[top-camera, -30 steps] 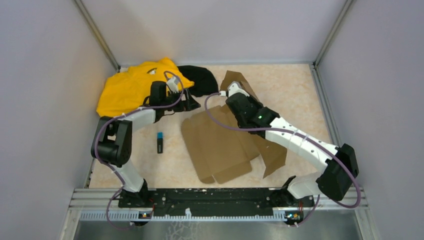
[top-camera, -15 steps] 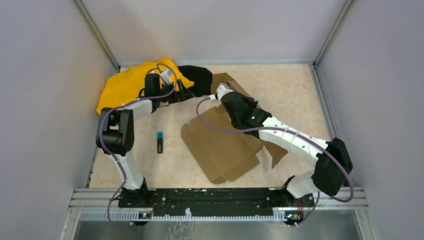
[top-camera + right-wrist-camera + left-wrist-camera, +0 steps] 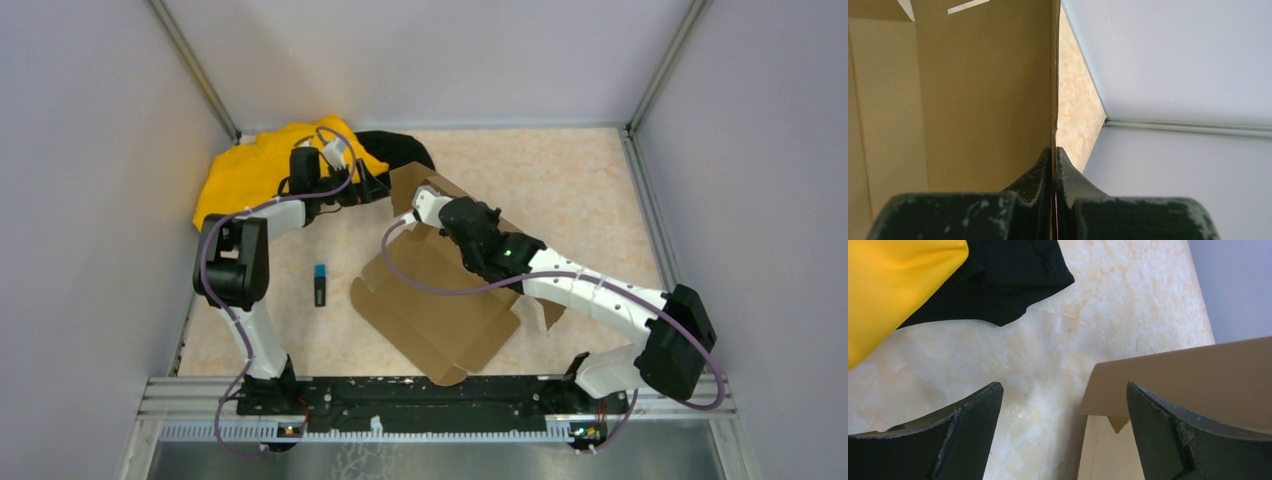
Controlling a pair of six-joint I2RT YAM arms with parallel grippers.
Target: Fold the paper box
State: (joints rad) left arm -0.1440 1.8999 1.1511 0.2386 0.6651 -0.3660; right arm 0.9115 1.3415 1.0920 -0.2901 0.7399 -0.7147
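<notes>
Barely begun, the paper box (image 3: pixel 440 310) lies mostly flat just beside the black cloth (image 3: pixel 1008 275), one flap (image 3: pixel 1188 375) lifted where the right gripper (image 3: pixel 1055 155) pinches its edge, the left gripper (image 3: pixel 1063 390) gaping empty near that cloth, all walls left to fold.

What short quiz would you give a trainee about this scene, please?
1. True or false: the right jaws are shut on an edge of the plain brown cardboard sheet.
2. The left jaws are: A) open, gripping nothing; B) shut on a cloth; C) shut on the cardboard.
3. Fill in: the crumpled black cloth lies against a crumpled ____ cloth in the far left corner.
Key: 1 true; 2 A; 3 yellow.
</notes>
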